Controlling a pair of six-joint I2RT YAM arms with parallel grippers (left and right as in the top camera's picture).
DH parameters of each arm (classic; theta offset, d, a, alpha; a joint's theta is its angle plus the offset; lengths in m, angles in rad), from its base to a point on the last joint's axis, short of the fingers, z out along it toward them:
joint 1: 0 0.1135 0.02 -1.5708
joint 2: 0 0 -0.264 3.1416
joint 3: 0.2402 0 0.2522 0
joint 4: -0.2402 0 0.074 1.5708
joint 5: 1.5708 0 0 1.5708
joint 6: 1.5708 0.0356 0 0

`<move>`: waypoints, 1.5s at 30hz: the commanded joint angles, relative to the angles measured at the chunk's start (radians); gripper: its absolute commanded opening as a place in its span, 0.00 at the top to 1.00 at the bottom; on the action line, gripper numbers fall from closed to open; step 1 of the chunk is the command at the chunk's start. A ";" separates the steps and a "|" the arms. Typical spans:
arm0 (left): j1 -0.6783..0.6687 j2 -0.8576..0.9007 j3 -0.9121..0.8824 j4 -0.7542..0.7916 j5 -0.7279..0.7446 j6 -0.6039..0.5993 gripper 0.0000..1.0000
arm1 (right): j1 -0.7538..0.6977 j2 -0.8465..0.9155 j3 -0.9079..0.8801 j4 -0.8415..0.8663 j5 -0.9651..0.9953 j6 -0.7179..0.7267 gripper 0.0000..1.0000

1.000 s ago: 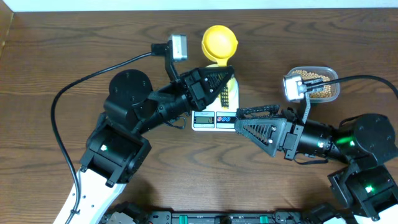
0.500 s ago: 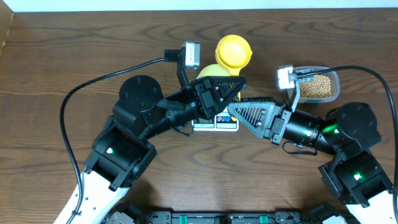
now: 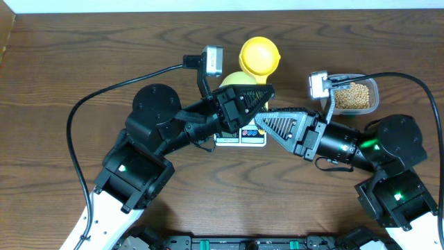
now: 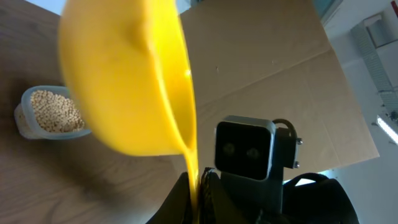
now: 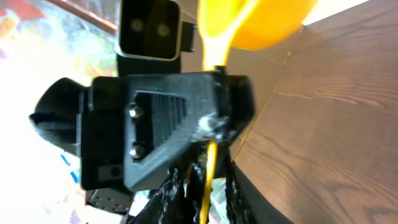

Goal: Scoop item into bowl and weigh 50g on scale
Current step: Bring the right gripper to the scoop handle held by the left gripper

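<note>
left gripper (image 3: 266,91) is pinching the yellow scoop (image 3: 260,55) by its handle, jaws fully shut on it. the cup is hanging at twelve o'clock of the scale (image 3: 241,137) and looking empty from above. right gripper (image 3: 261,122) is sitting narrow around that same handle (whether it's actually biting, i can't tell). the beans (image 3: 352,94) are all lying in the clear tub (image 3: 375,94) out at two o'clock, and the bowl (image 3: 236,78) is resting on the scale, mostly hidden under the left arm. the risk, as i'm reading it: two claws are sharing one thin handle. if one is letting go before the other is gripping, the scoop is dropping onto the bowl and knocking it off the platform.
</note>
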 commanded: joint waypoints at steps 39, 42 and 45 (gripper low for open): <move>-0.002 -0.008 -0.003 -0.361 -0.431 0.223 0.02 | -0.017 0.005 0.018 -0.418 0.269 -0.422 0.99; -0.002 -0.007 -0.003 -0.362 -0.431 0.244 0.02 | -0.015 0.011 0.018 -0.485 0.268 -0.462 0.98; -0.002 0.002 -0.003 -0.369 -0.432 0.245 0.02 | -0.001 0.014 0.018 -0.537 0.251 -0.547 0.98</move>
